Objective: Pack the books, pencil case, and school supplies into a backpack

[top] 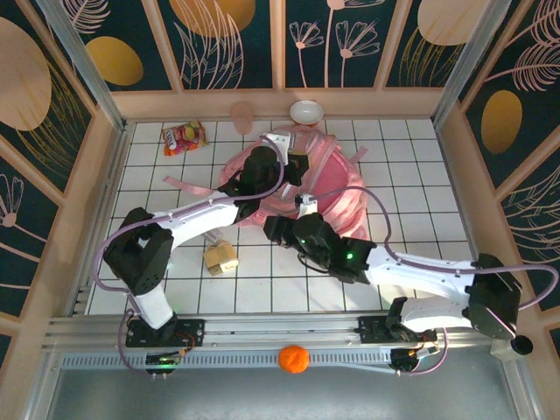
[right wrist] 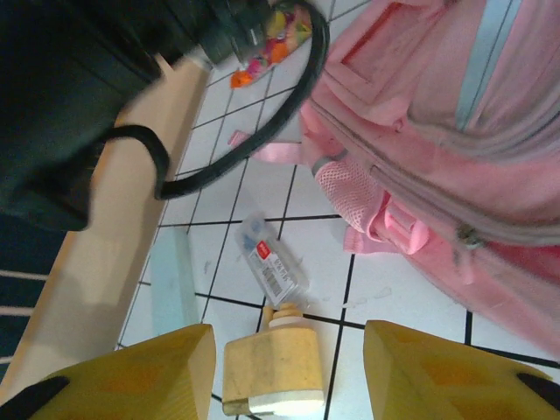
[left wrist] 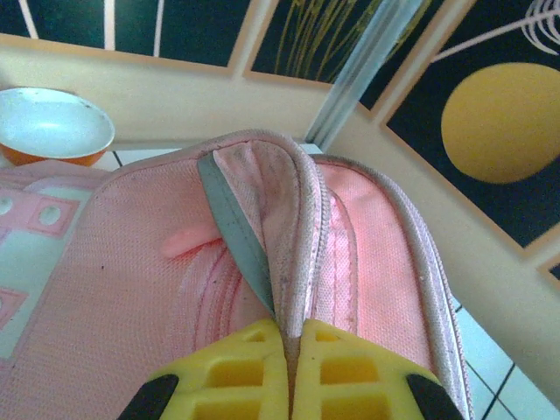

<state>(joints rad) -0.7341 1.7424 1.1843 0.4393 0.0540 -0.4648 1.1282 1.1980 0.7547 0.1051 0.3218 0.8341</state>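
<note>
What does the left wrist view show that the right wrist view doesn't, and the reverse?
Left wrist, not right wrist: the white bowl and the left hand shut on an edge of the pink backpack. Right wrist, not left wrist: the right hand open, a tan block seen between its fingers, plus the pencil case, the pale teal strip and the snack packet. Both: the backpack and white floor tiles.

Red-and-yellow snack packet (top: 182, 137), pink cup (top: 241, 112) and white bowl (top: 306, 111) at the far side, orange ball (top: 294, 359) at the near edge.
</note>
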